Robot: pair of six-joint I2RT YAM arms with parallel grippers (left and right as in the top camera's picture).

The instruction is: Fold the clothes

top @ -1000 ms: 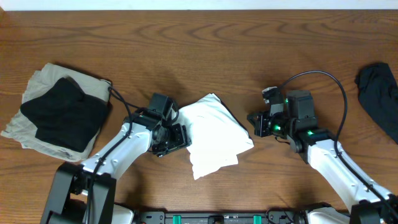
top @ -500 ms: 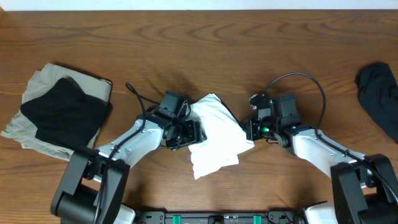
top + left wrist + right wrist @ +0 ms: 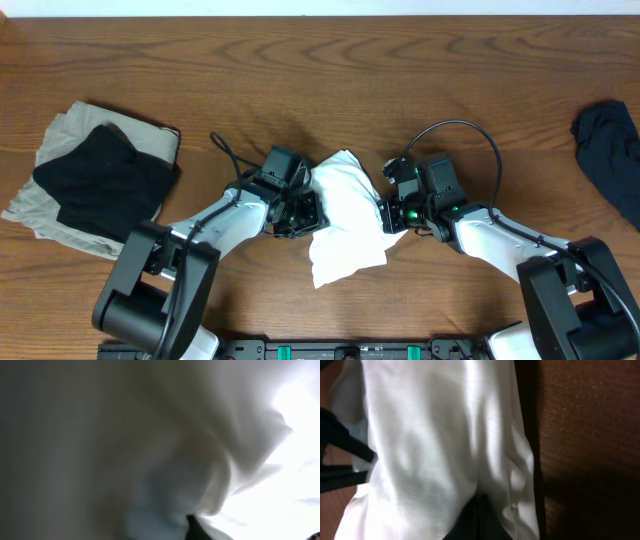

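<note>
Mid-fold; left gripper pinched white garment edge; right gripper sat closed, empty, against it; next move likely called for drawing that edge across.

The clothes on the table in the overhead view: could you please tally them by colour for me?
white garment: 1
black garment: 1
beige garment: 1
dark garment at the right edge: 1
Total: 4
</note>
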